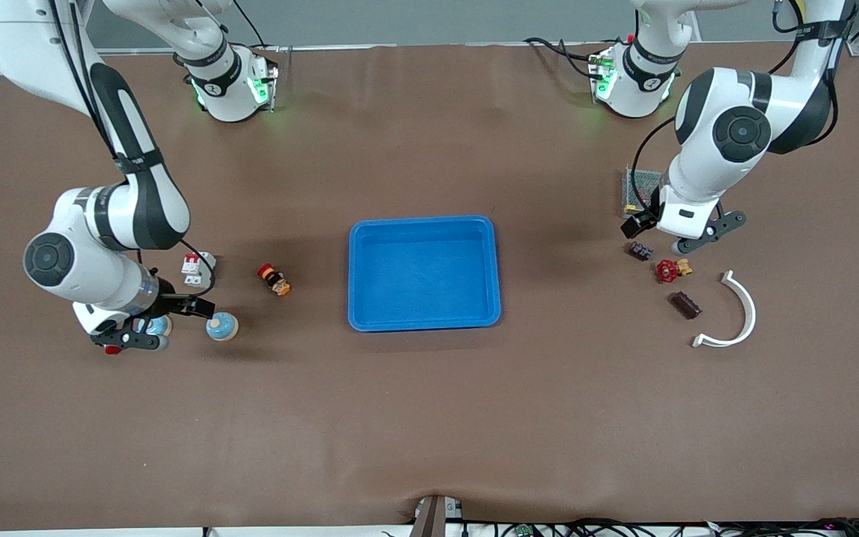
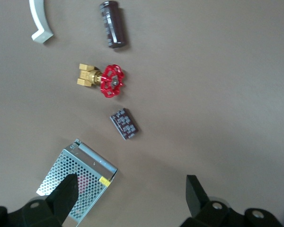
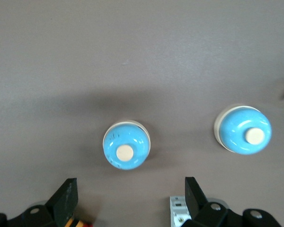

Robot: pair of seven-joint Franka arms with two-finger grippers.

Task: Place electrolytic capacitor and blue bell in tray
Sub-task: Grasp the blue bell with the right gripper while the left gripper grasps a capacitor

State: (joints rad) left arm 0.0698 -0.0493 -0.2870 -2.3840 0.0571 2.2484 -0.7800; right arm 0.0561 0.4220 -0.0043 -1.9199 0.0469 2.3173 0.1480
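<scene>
Capacitor lies at six o'clock from our empty, wide-open left gripper, long axis ten-to-four, while our right gripper, equally spread and empty, hovers over one blue bell at nine o'clock from the tray.

From my remote station I see the shallow bright-blue rectangular plastic tray mid-table, holding nothing. My right gripper hangs over one blue bell; a second blue dome-shaped bell stands just beside it. Toward the left arm's end, my left gripper is near a dark brown cylindrical capacitor, a red-handled brass valve and a white curved plastic bracket
</scene>
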